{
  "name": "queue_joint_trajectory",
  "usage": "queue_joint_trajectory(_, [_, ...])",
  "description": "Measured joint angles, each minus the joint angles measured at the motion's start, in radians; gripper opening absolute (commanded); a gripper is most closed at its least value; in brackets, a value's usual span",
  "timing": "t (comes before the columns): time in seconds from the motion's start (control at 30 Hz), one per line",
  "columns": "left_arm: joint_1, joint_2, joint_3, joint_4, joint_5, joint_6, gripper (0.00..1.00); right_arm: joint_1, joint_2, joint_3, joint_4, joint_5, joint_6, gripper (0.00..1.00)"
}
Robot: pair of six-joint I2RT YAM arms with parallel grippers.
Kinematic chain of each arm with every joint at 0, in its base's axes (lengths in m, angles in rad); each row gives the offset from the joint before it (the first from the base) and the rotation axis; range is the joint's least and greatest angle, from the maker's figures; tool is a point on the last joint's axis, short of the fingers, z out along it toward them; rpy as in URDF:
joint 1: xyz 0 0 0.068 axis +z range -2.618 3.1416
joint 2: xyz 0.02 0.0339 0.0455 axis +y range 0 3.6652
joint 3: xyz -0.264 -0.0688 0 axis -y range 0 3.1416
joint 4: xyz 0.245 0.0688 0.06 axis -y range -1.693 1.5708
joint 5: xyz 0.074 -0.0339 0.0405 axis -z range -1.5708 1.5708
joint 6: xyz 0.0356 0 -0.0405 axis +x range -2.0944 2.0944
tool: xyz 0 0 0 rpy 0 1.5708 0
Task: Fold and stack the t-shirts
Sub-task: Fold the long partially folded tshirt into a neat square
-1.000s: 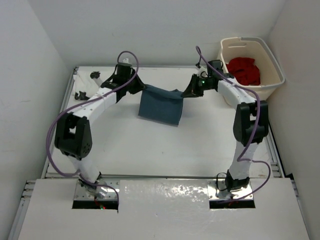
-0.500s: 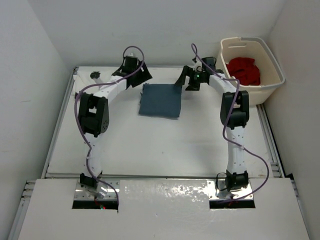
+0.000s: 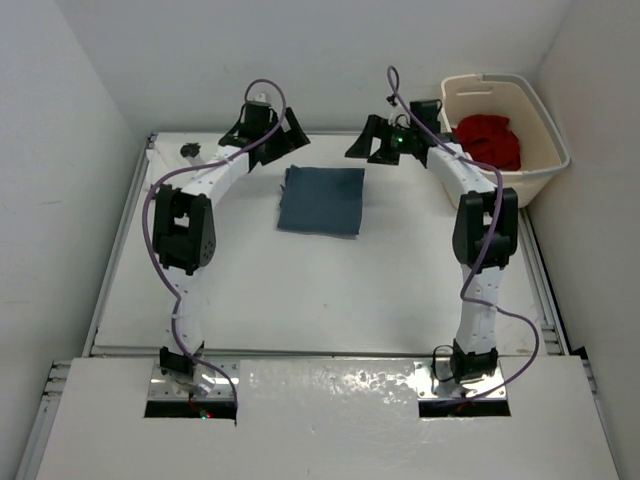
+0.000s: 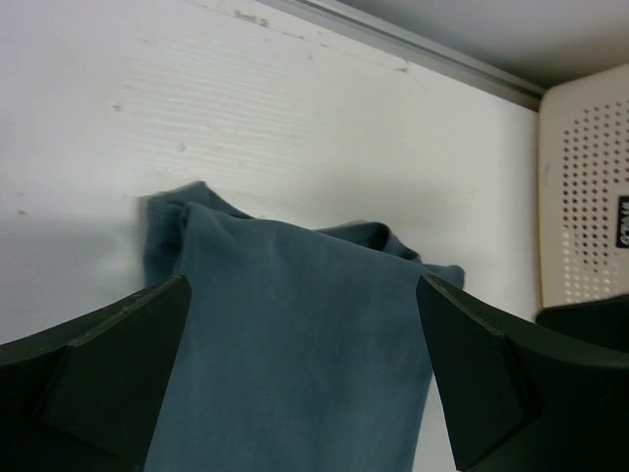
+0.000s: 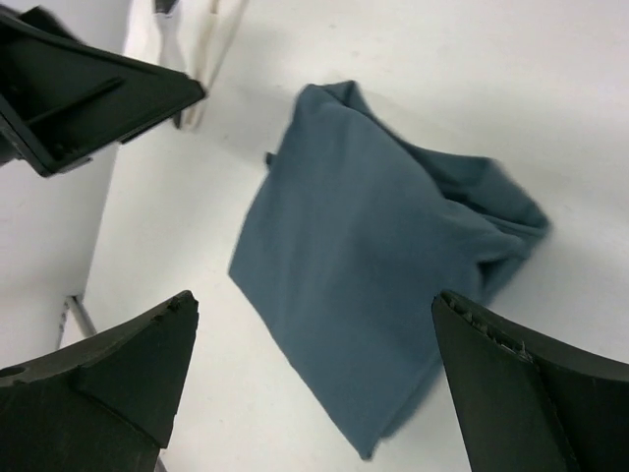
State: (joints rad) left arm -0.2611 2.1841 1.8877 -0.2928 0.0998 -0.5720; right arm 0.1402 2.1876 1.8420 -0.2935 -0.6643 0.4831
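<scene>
on table [image 3: 250, 290], folded blue-grey t-shirt [image 3: 321, 200] clear of spread left fingers [image 4: 108, 364], spread right fingers [image 5: 103, 383]

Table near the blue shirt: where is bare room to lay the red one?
The wide bare table on the near side of the blue shirt. Crowded along the far edge: left gripper, right gripper, and the basket at far right.

red t-shirt [image 3: 488, 141] partly behind basket wall [image 3: 526, 187]
</scene>
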Motion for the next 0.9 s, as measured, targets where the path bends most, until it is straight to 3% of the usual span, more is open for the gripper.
queue_joint_trajectory(0.2, [-0.015,0.036,0.023,0.072,0.101,-0.019,1.00,0.047,0.089,0.031,0.109,-0.063,0.090,0.99])
queue_joint_trajectory(0.5, [-0.016,0.323,0.152,0.126,0.193,-0.073,1.00,0.044,0.372,0.106,0.312,-0.082,0.288,0.99])
queue_joint_trajectory(0.9, [-0.001,0.338,0.182,0.138,0.201,-0.097,1.00,0.026,0.409,0.118,0.428,-0.115,0.389,0.99])
